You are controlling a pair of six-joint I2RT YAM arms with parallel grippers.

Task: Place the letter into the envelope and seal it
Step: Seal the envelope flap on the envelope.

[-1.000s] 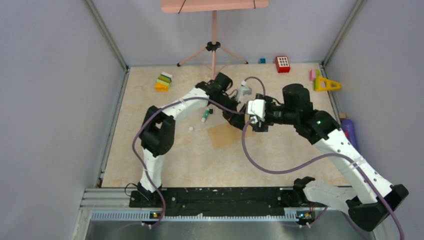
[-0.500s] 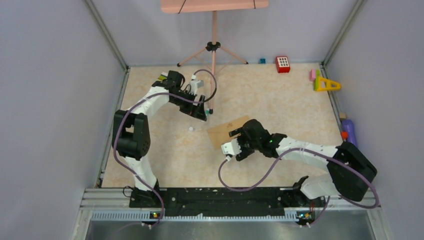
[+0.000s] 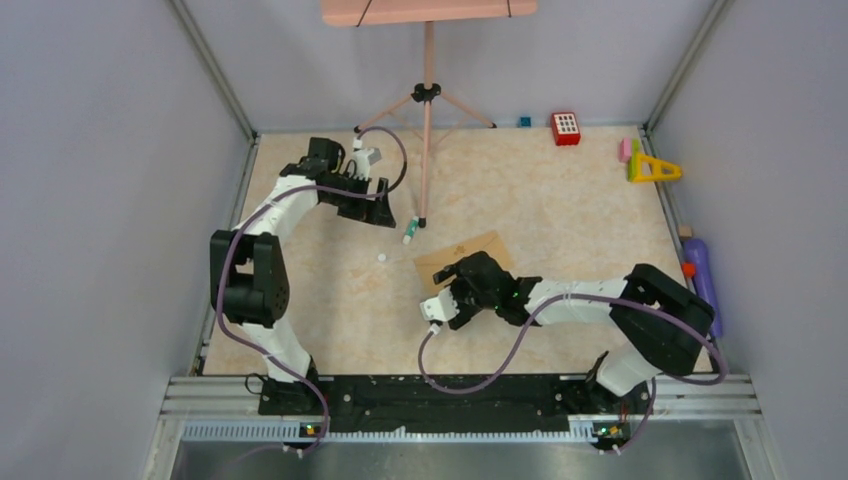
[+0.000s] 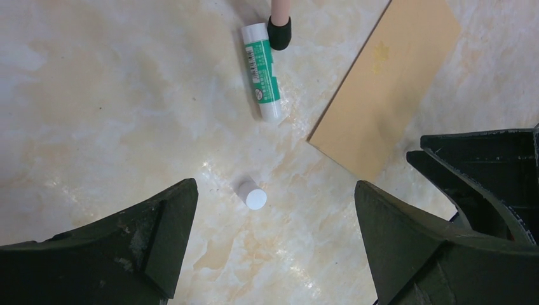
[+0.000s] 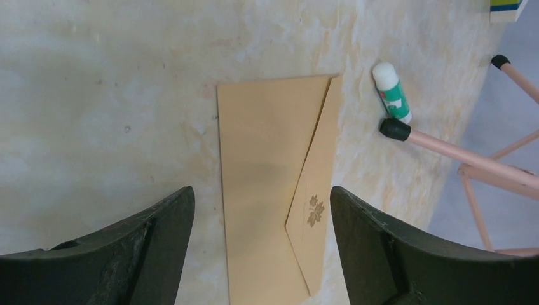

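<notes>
On the beige marbled table (image 3: 560, 200), the envelope (image 3: 470, 250) is lying flat mid-table, flap folded down. The right gripper (image 5: 260, 197) is hovering over its near end, fingers spread wide, gripping nothing. The left gripper (image 4: 274, 187) is hanging far-left, likewise wide and empty, above a glue stick (image 4: 264, 70).

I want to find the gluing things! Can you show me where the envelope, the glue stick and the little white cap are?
envelope (image 5: 260, 190): right wrist view, middle of its brown face.
glue stick (image 4: 263, 74): left wrist view, on its green label.
white cap (image 4: 255, 199): left wrist view, on its round top.
</notes>
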